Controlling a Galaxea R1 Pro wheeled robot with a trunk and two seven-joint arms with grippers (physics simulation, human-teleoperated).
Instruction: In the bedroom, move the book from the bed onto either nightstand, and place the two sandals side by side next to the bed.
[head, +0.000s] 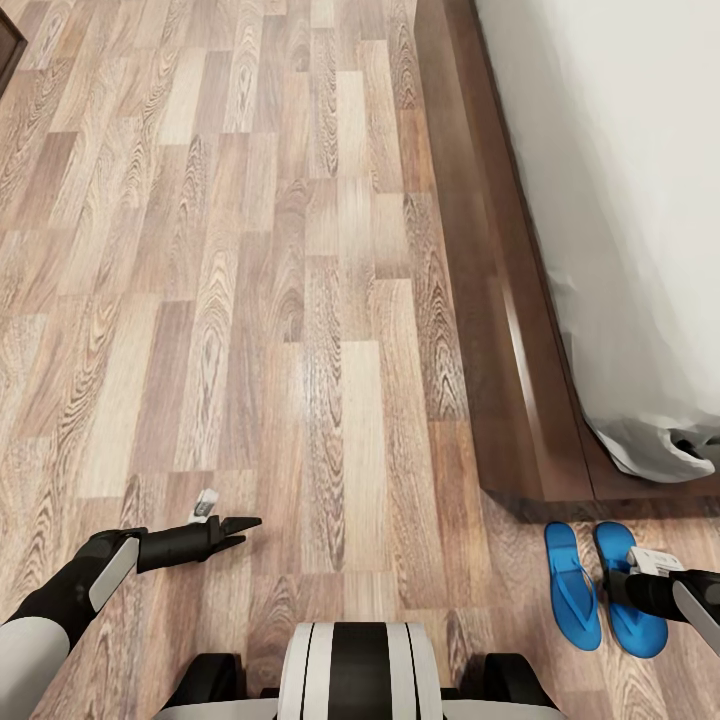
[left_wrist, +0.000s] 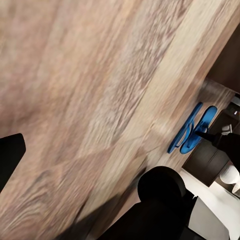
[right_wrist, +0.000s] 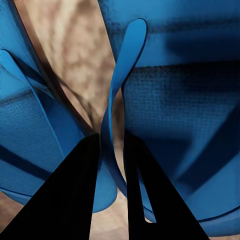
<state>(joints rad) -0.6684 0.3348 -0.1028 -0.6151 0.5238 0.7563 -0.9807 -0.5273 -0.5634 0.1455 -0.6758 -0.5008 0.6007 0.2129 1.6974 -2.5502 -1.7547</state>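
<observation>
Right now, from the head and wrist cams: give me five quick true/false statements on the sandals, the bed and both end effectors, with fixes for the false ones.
1. The two sandals lie side by side on the floor by the bed corner. True.
2. The right end effector has its fingers either side of a sandal strap. True.
3. The left end effector is holding a sandal. False: it hangs over bare floor, holding nothing.
4. One sandal sits on the mattress. False: both are on the floor.
5. The sandals are red. False: they are bright blue.
</observation>
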